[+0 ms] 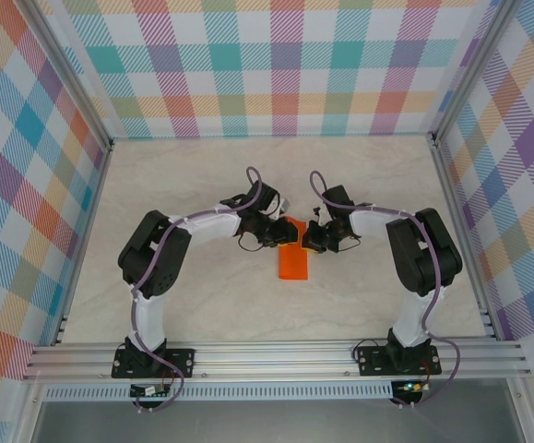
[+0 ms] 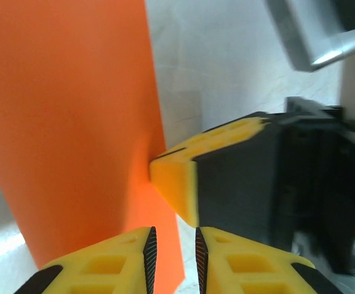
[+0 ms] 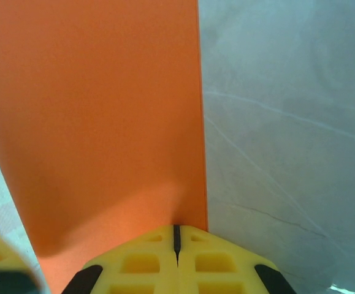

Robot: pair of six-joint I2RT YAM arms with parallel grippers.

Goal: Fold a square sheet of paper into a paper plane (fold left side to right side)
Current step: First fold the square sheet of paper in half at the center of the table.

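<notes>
no readable txt, labels or nos. anywhere.

Bright, even light from above; only faint shadows on the table (image 1: 202,185). Both wrist views blur up close, and the paper (image 3: 103,110) glows orange, shaded low down.

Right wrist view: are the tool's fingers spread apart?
No. The right tool's two yellow fingers meet with just a thin dark seam between them, at the near edge of the orange paper.
</notes>
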